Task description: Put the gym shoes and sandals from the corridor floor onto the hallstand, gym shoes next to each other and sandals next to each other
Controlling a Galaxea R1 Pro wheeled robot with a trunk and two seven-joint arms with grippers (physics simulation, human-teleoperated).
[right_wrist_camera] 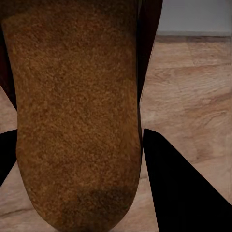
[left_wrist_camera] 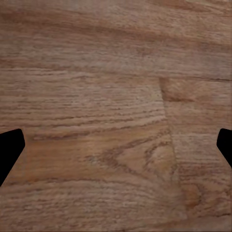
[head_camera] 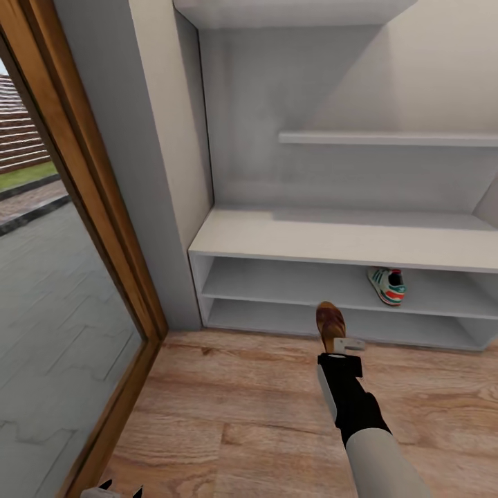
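Note:
My right gripper is shut on a brown sandal, holding it by the heel end above the corridor floor, just in front of the hallstand. The right wrist view shows the sandal's tan insole between the black fingers. One gym shoe, white with green stripes and a red heel, stands on the hallstand's upper open shelf, right of the sandal. At the lower edge of the head view is my left gripper. Its wrist view shows it open over bare planks.
A wood-framed glass door runs along the left, with paving outside. Thin grey wall shelves hang above the hallstand. A grey wall panel meets the rack's left end. Bare flooring lies between door and arm.

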